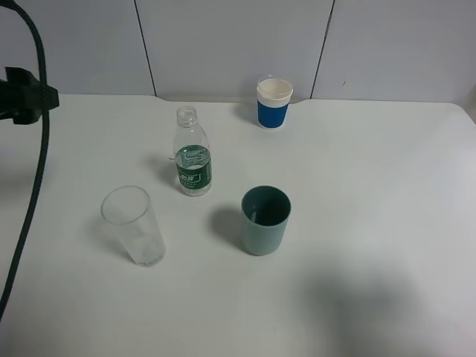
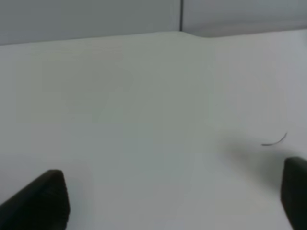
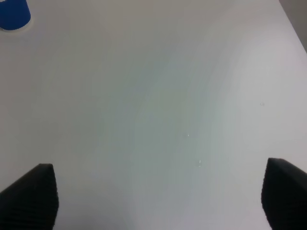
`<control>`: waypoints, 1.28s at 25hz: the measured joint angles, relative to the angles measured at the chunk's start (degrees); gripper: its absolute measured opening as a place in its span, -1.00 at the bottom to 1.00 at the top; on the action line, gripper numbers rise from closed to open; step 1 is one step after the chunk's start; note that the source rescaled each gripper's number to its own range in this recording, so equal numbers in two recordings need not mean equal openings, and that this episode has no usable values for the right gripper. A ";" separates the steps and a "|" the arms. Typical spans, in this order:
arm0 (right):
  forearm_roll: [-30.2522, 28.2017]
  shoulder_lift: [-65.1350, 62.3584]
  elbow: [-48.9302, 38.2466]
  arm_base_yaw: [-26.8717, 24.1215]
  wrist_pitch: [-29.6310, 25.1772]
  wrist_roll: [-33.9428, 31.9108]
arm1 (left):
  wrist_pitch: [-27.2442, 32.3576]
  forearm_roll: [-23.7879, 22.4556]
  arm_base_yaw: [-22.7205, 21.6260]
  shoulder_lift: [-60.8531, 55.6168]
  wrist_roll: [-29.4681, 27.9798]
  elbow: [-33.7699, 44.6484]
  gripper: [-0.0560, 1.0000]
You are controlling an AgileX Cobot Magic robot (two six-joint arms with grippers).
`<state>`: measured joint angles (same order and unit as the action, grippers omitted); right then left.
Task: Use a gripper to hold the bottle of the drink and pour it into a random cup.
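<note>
The bottle of the drink (image 1: 193, 160) stands upright and uncapped left of the table's middle, clear with a dark green label. The teal-green cup (image 1: 265, 220) stands a little to its right and nearer the front. In the left wrist view my left gripper (image 2: 172, 196) is open, its black fingertips (image 2: 43, 201) wide apart over bare table. My right gripper (image 3: 158, 194) is open too, with only table between its fingertips (image 3: 285, 191). Neither the bottle nor the cup shows in the wrist views. Both grippers are apart from them.
A clear tumbler (image 1: 134, 227) stands front left of the bottle. A blue paper cup (image 1: 274, 103) with a white rim sits at the back near the wall, and the blue paper cup (image 3: 14, 14) also shows in the right wrist view. A black arm part (image 1: 26, 95) and cable (image 1: 33, 186) hang at the left edge.
</note>
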<state>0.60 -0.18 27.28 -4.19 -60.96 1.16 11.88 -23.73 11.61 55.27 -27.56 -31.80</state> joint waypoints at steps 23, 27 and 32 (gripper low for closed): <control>0.00 0.00 0.00 0.00 0.00 0.00 | 23.31 14.89 0.00 -26.23 15.10 0.00 0.53; 0.00 0.00 0.00 0.00 0.00 0.00 | 25.92 14.69 0.00 -30.82 15.10 0.00 0.52; 0.00 0.00 0.00 0.00 0.00 0.00 | 30.59 13.85 0.00 -35.58 15.10 0.00 0.50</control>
<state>0.60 -0.18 27.28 -4.19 -60.96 1.16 42.47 -9.88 11.61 19.69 -12.46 -31.80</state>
